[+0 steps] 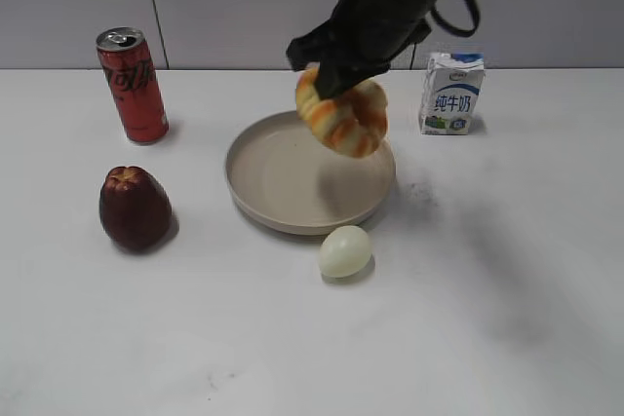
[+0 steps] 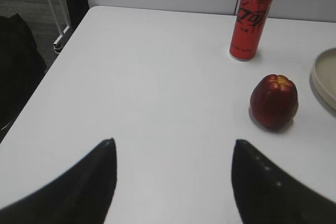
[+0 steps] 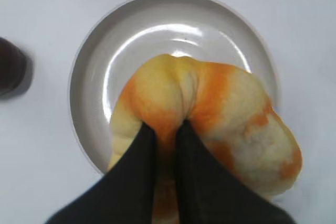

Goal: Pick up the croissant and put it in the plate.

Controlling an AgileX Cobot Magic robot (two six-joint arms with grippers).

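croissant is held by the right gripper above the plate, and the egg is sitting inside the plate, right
Not quite. The croissant is held by the right gripper above the plate, but the egg lies on the table just outside the plate's front rim, not in it. The exterior view shows this.

A white table (image 1: pixel 507 319) filled most of the exterior view, its matte top faintly smudged with grey marks toward four o'clock; soft shadows lay beneath the items standing on it, and the light was even and diffuse. Behind the table, at twelve o'clock, ran a pale grey panelled wall (image 1: pixel 224 7) with a thin dark vertical seam toward eleven o'clock. In the left wrist view the table's edge ran off toward nine o'clock; beyond it, at ten o'clock, lay a dark grey floor (image 2: pixel 26 1) and a white metal frame (image 2: pixel 55 11); a dark bulky shape sat at nine o'clock, too unclear to name.
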